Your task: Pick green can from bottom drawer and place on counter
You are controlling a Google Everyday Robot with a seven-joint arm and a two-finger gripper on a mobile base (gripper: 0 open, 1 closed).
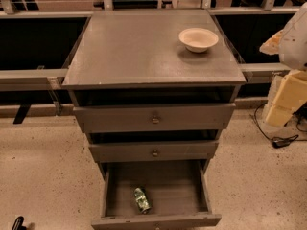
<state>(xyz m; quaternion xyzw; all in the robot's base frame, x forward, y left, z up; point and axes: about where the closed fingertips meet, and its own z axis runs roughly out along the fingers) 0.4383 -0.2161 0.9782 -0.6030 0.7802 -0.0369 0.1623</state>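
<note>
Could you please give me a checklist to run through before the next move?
1. The bottom drawer is pulled open: ok.
2. The can is in sight, lying in the drawer near its front: ok.
3. Nothing covers the can from above: ok.
4. The counter has bare room left of the bowl: ok.
5. The gripper is ready above the drawer: not yet; part of the arm shows at the right edge, but I cannot tell whether the gripper is in view there.
</note>
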